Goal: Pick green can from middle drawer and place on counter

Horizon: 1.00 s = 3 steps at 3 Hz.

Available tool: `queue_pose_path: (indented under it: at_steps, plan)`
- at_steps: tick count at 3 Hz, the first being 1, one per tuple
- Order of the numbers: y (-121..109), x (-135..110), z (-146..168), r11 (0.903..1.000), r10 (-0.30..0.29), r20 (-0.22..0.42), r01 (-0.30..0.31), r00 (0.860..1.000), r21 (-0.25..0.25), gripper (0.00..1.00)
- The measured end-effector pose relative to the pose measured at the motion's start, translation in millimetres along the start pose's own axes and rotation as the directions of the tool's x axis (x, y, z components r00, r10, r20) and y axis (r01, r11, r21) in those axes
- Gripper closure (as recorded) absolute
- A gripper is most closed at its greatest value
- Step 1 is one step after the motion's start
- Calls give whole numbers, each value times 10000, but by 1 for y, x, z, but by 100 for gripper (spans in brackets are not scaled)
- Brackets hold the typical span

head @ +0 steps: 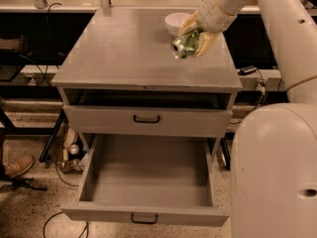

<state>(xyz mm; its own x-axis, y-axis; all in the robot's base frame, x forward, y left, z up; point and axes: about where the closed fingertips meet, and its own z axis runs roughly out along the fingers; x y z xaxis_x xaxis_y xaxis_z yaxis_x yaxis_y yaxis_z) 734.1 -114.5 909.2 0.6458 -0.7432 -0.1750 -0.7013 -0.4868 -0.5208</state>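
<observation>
The green can (pixel 184 44) is tilted on its side in my gripper (pixel 192 39), held just above the right part of the counter (pixel 124 48). The gripper's yellowish fingers (pixel 188 24) are shut on the can, right in front of the white bowl (pixel 177 22). The middle drawer (pixel 148 175) is pulled fully out at the bottom of the cabinet and holds nothing; its dark handle (pixel 144 218) faces the front. My arm comes in from the upper right.
The drawer above (pixel 146 119) is nearly closed, with an open gap above it. My white robot body (pixel 275 172) fills the right foreground. Cables and small items lie on the floor left of the cabinet (pixel 69 155). A person's shoe (pixel 17 166) is at far left.
</observation>
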Motion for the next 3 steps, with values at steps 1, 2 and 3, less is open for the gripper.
queue_pose_path:
  at_steps: [1, 2, 3]
  plan:
    - [-1, -6, 15, 9988, -193, -19, 192, 9998, -450, 100]
    - [-1, -12, 38, 9954, -262, 116, 272, 9996, -914, 97]
    - [-1, -14, 51, 9937, -201, 227, 225, 9995, -1102, 74]
